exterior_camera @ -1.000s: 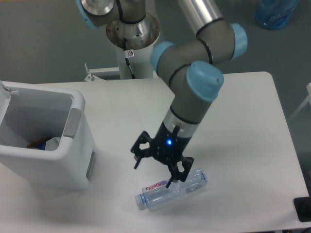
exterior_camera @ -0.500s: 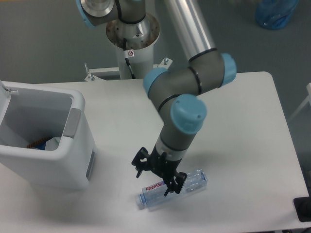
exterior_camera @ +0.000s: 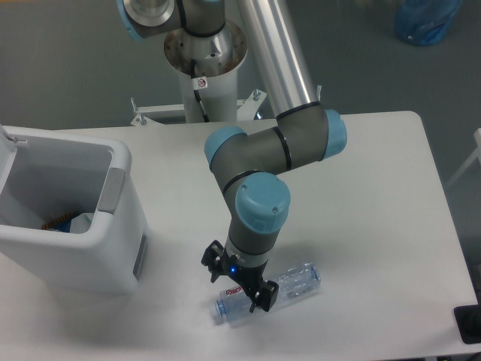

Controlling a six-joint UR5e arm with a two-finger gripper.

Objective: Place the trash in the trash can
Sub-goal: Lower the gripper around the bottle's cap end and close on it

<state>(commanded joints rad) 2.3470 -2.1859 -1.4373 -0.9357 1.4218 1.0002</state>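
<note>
A clear plastic bottle (exterior_camera: 297,281) with a red-lettered white label lies on its side near the front edge of the white table (exterior_camera: 368,203). My gripper (exterior_camera: 236,289) is lowered right over the bottle's label, with its fingers open, still above the bottle. The white trash can (exterior_camera: 71,218) with a grey side panel stands at the left, open at the top, with some items inside it. The crumpled wrapper does not show clearly; it may be among the items in the can.
The robot's base column (exterior_camera: 203,56) stands behind the table at the back. A blue object (exterior_camera: 427,21) lies on the floor at the top right. A dark object (exterior_camera: 470,323) sits at the table's right front corner.
The arm has dropped and shifted left. The gripper has come down closer to the bottle's label and is still above it.
</note>
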